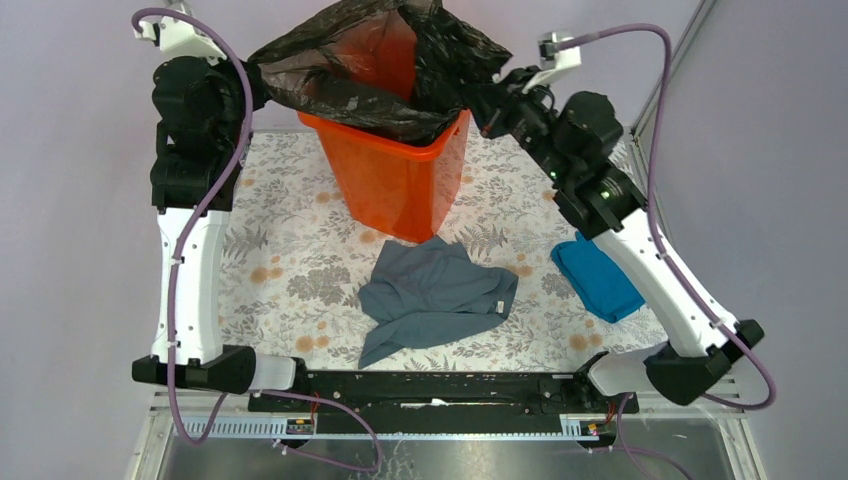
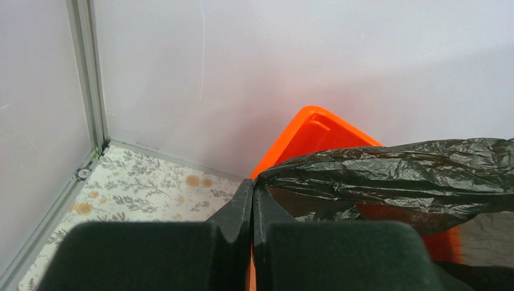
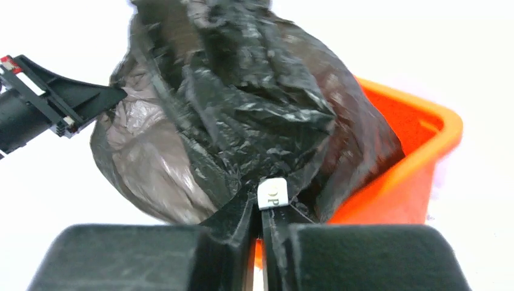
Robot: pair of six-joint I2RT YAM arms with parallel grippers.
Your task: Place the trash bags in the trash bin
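The orange trash bin stands at the back middle of the table. The black crinkled trash bag is spread open over the bin's mouth, partly inside it. My left gripper is shut on the bag's left edge, at the bin's left rim. My right gripper is shut on the bag's right edge, with a small white tag at its fingertips, above the bin's rim. The left gripper's finger shows across the bag in the right wrist view.
A grey cloth lies crumpled in front of the bin. A blue folded cloth lies under my right arm. The floral table cover ends at the walls behind.
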